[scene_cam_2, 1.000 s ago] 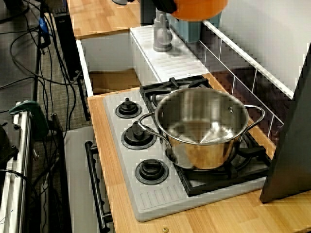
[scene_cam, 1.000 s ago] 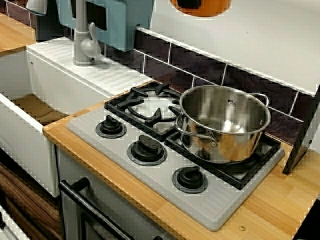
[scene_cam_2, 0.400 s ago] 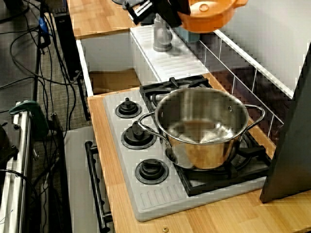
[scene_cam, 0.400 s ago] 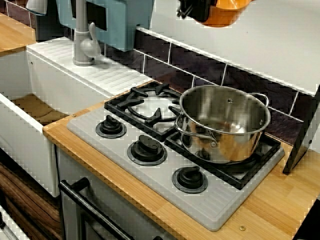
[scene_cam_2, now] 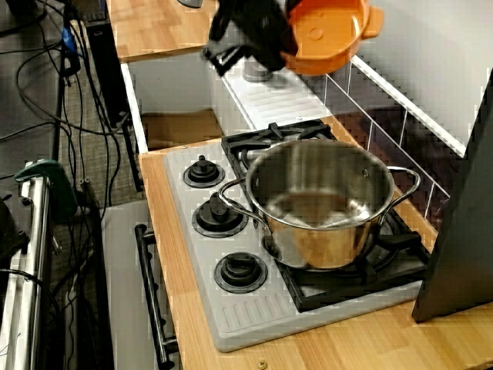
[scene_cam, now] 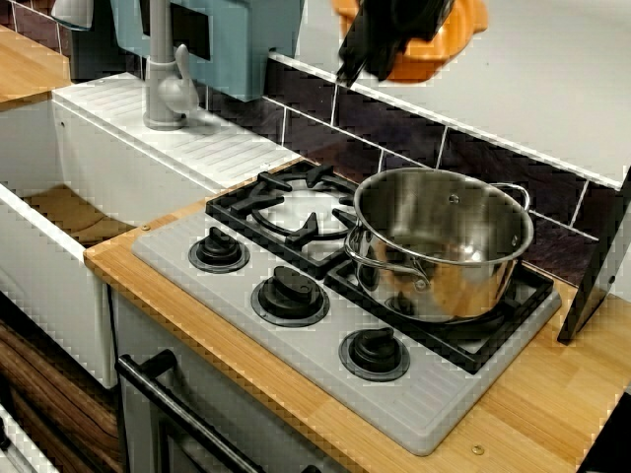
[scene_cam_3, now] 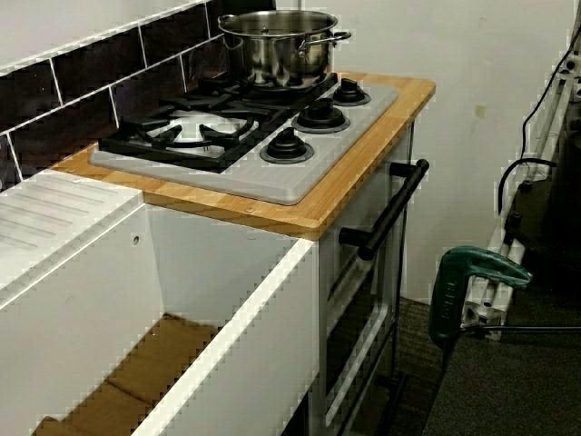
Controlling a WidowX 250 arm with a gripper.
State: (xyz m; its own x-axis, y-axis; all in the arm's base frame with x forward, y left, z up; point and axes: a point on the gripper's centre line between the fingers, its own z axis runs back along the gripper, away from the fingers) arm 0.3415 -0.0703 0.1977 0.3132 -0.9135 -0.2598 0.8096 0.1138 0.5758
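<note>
Because the gripper (scene_cam_2: 266, 35) is clamped on one edge of the orange bowl (scene_cam_2: 327, 35), the bowl hangs tipped on its side in the air. In the view along the counter its opening faces outward. It is high above the stove (scene_cam: 434, 394), close to the tiled wall (scene_cam: 394, 123). Well below it, a steel pot (scene_cam: 444, 241) sits level on the black grate (scene_cam: 296, 212), which keeps it steady. A white sink (scene_cam_3: 227, 300) adjoins the stove.
</note>
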